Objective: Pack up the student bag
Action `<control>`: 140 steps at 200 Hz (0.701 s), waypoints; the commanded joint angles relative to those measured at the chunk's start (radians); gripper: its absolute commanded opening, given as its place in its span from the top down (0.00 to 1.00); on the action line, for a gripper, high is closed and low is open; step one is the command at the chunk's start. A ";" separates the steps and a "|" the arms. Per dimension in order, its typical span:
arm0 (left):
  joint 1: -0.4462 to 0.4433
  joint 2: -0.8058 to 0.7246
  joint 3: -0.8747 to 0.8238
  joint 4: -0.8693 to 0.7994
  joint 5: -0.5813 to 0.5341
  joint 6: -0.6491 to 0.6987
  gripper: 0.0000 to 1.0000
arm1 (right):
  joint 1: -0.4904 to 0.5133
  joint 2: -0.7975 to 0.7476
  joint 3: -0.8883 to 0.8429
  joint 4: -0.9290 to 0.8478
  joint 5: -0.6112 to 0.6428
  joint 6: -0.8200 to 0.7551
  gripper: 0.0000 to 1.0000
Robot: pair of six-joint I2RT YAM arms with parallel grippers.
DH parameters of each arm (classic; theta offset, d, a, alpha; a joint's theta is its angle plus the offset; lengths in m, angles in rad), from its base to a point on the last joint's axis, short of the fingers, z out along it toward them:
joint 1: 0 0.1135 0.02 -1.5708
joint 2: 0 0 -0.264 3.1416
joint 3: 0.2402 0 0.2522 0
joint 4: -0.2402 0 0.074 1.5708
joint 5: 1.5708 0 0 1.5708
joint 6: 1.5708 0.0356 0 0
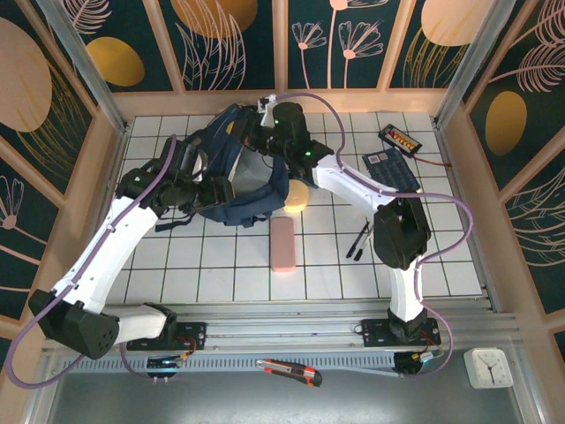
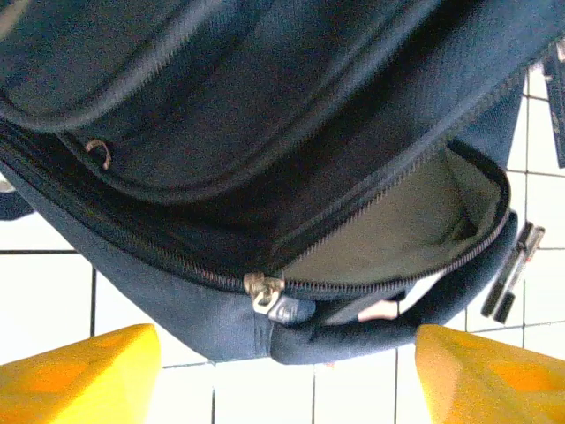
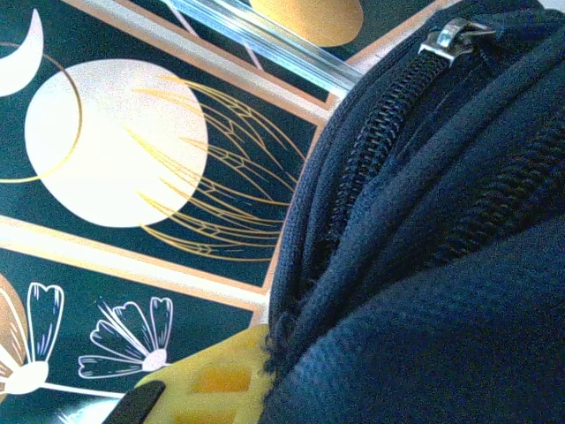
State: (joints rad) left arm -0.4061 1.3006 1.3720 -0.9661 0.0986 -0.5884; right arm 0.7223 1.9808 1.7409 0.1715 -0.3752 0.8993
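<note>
1. The student bag [image 1: 265, 185] sat on the white squared table [image 1: 221, 274], at about 10 o'clock from the table's middle.
2. The left gripper [image 2: 282, 371] was open. Its two yellow fingers [image 2: 79, 375] stood wide apart with nothing pinched between them.
3. From the left wrist, the bag hung just past those fingers, at 12 o'clock from them.
4. A zip on the bag was undone there. The silver zip pull [image 2: 263, 291] sat low in the middle, and grey lining [image 2: 397, 230] showed inside the pocket at 2 o'clock from the pull.
5. The right gripper [image 3: 265, 367] was closed, pinching the dark blue cloth of the bag. One yellow finger [image 3: 212, 384] pressed right against the cloth.
6. From above, the right arm reached to the far edge of the bag, at the bag's 1 o'clock.
7. A pink pencil case [image 1: 282, 243] lay near the bag, at 5 o'clock from it.
8. A yellow round thing [image 1: 298, 196] touched the bag's edge at 4 o'clock. I could not tell what it was.
9. A dark blue calculator [image 1: 391, 168] lay at 3 o'clock from the bag, well apart.
10. Two dark pens [image 1: 357, 240] lay at 4 o'clock, beside the right arm.
</note>
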 commanded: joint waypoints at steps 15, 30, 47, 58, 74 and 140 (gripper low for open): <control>-0.005 0.083 0.092 0.083 -0.116 0.100 0.01 | 0.037 -0.005 0.105 0.126 0.010 0.009 1.00; -0.006 0.124 0.115 0.093 -0.166 0.144 0.01 | 0.044 -0.005 0.112 0.126 0.010 0.015 1.00; -0.005 0.165 0.120 0.130 -0.203 0.179 0.01 | 0.053 -0.006 0.120 0.116 0.011 0.018 1.00; -0.006 0.188 0.129 0.145 -0.227 0.189 0.01 | 0.057 -0.009 0.123 0.106 0.009 0.019 1.00; -0.006 0.208 0.125 0.196 -0.238 0.206 0.07 | 0.060 -0.019 0.113 0.099 0.010 0.023 1.00; -0.004 0.286 0.175 0.261 -0.221 0.202 1.00 | -0.006 -0.210 -0.083 -0.019 0.075 -0.079 0.49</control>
State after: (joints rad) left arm -0.4133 1.5761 1.4986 -0.8009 -0.1062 -0.4011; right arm 0.7315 1.9633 1.7191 0.1268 -0.2939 0.8913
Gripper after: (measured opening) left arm 0.067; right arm 0.433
